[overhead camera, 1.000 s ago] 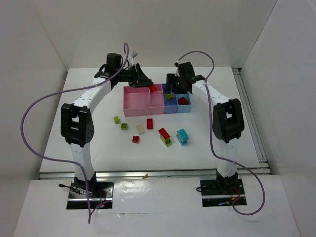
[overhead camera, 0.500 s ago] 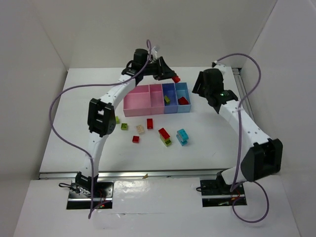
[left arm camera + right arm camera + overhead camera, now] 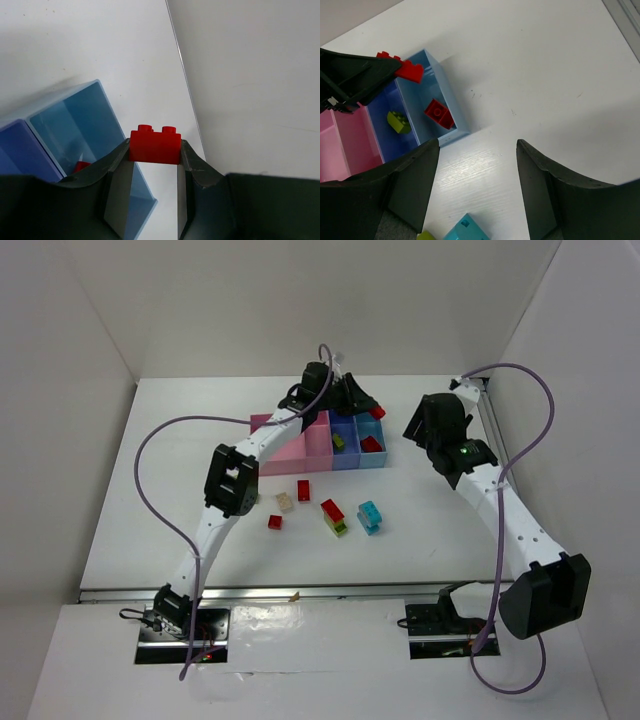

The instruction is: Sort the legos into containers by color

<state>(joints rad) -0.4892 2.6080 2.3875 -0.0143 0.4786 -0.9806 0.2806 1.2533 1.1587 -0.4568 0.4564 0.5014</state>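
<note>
My left gripper (image 3: 372, 408) is shut on a red lego (image 3: 155, 145) and hangs over the far right corner of the light blue container (image 3: 372, 452). This held lego (image 3: 409, 70) also shows in the right wrist view. Another red lego (image 3: 439, 113) lies in that light blue container (image 3: 451, 107). A yellow-green lego (image 3: 399, 122) lies in the dark blue container (image 3: 345, 455). My right gripper (image 3: 477, 155) stands open and empty over the bare table, right of the containers. Loose legos lie in front: cyan (image 3: 370, 516), red on green (image 3: 334, 517), two red (image 3: 303, 490), beige (image 3: 284, 501).
The pink containers (image 3: 290, 452) join the blue ones on the left. The left arm (image 3: 232, 480) crosses over the table's left half and hides part of the pink containers. White walls close in the table at the back and sides.
The left arm has carried the red lego rightward along the row, from over the pink containers to the light blue one. The right arm has drawn back to the right.
</note>
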